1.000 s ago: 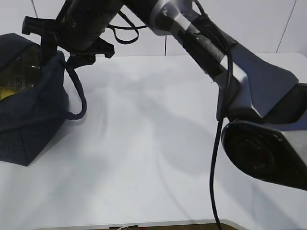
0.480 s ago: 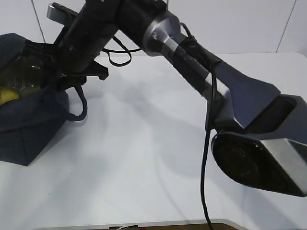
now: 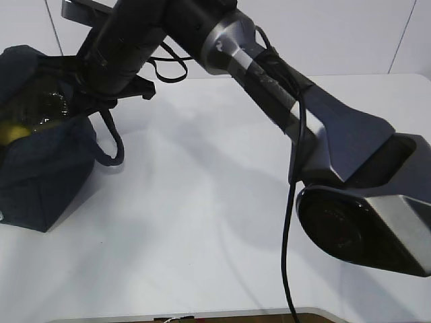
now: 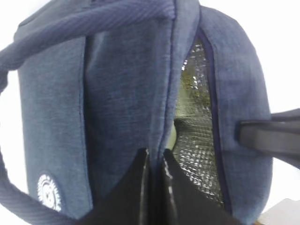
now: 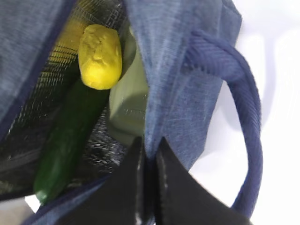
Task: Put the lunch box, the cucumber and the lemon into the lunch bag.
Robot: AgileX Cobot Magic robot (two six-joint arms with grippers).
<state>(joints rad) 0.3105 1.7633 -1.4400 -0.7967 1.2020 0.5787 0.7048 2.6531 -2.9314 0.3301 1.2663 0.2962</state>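
On the white table (image 3: 202, 222), each gripper (image 5: 147, 154) pinches the lunch bag (image 5: 183, 79) rim, lemon (image 5: 100, 56) inside.

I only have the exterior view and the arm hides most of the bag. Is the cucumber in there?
Observer: Yes. The right wrist view shows the cucumber lying inside the lunch bag against the silver lining.
Operator: And the lemon?
Observer: The lemon sits at the cucumber's upper end, inside too.
Operator: The lunch box?
Observer: Its pale green lid shows beside them, inside the bag.
Operator: What is the right gripper doing?
Observer: The right gripper has its fingers shut on the bag's fabric edge.
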